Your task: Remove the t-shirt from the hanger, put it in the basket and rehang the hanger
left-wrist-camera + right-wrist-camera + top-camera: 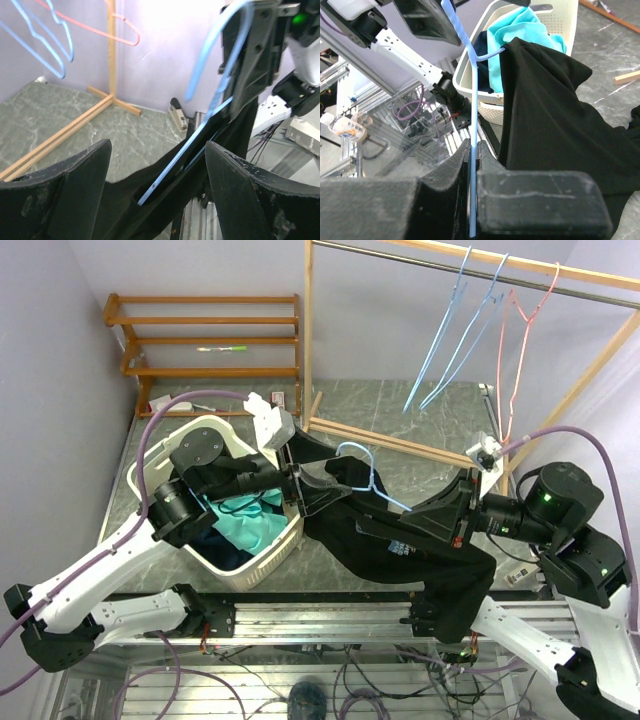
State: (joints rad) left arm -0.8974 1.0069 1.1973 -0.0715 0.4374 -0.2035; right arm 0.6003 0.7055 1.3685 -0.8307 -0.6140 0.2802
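A black t-shirt (pixel 400 550) hangs on a light blue wire hanger (pixel 372 472) held above the table's front edge, its lower part draping over the rail. My right gripper (pixel 440 513) is shut on the hanger's wire (pixel 474 150), with the shirt (pixel 555 115) hanging beside its fingers. My left gripper (pixel 312 488) is open at the shirt's collar end. In the left wrist view its fingers (pixel 75 185) stand wide apart, with the black fabric (pixel 150 195) and the blue wire (pixel 190 150) between them.
A white laundry basket (pixel 215 430) with teal cloth (pixel 245 520) sits at the left, close under my left arm. A wooden garment rack (pixel 400 440) at the back carries blue hangers (pixel 450 340) and a pink hanger (pixel 515 350). A wooden shelf (pixel 200 340) stands back left.
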